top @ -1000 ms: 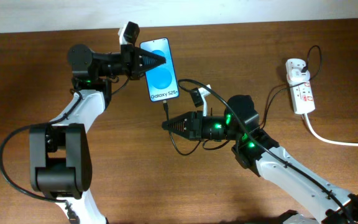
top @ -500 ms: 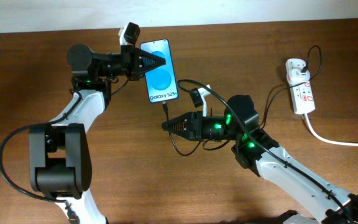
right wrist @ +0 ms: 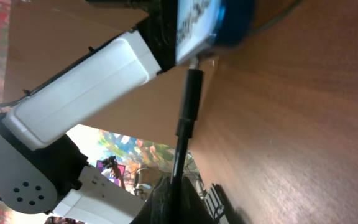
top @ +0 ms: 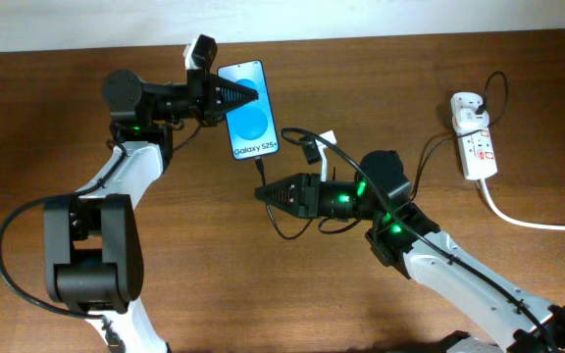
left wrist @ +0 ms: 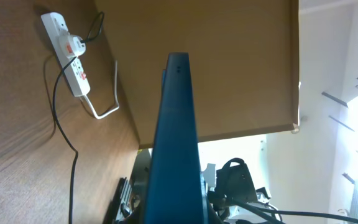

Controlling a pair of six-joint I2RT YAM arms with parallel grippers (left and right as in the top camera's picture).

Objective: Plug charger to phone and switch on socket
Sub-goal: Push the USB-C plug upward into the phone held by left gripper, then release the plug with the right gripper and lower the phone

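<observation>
Overhead: phone (top: 253, 127) nudged left — left gripper (top: 246, 95) pinching it, right gripper (top: 262, 194) pinching charger (top: 261, 173).

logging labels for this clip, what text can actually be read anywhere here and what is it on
"Galaxy S25+": dark, on the blue screen of the phone, overhead view.
Same screen text in the right wrist view: cut off and blurred, not readable.
Red markings on the socket: too small to read.
charger: no text seen.

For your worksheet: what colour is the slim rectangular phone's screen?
The phone screen: bright blue, overhead view.
</observation>
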